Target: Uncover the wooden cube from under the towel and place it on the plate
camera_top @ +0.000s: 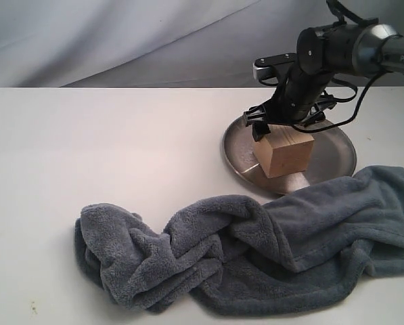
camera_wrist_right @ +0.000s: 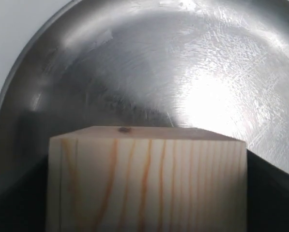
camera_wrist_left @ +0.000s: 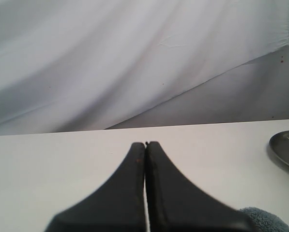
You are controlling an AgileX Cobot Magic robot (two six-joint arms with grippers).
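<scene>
The wooden cube (camera_top: 283, 153) (camera_wrist_right: 146, 179), pale with orange grain lines, stands over the left part of the round silver plate (camera_top: 337, 150) (camera_wrist_right: 192, 72), its underside down at the plate's surface. My right gripper (camera_top: 286, 130) (camera_wrist_right: 146, 203) comes down onto the cube from above and is shut on it, a dark finger against each side. The blue-grey towel (camera_top: 256, 250) lies crumpled along the table's front, overlapping the plate's near rim. My left gripper (camera_wrist_left: 145, 143) is shut with nothing in it and points across bare table. It does not show in the exterior view.
The white table (camera_top: 107, 149) runs to a grey-white cloth backdrop (camera_top: 120, 34). In the left wrist view the plate's rim (camera_wrist_left: 287, 147) shows at one edge and a corner of the towel (camera_wrist_left: 265, 220) beside the fingers.
</scene>
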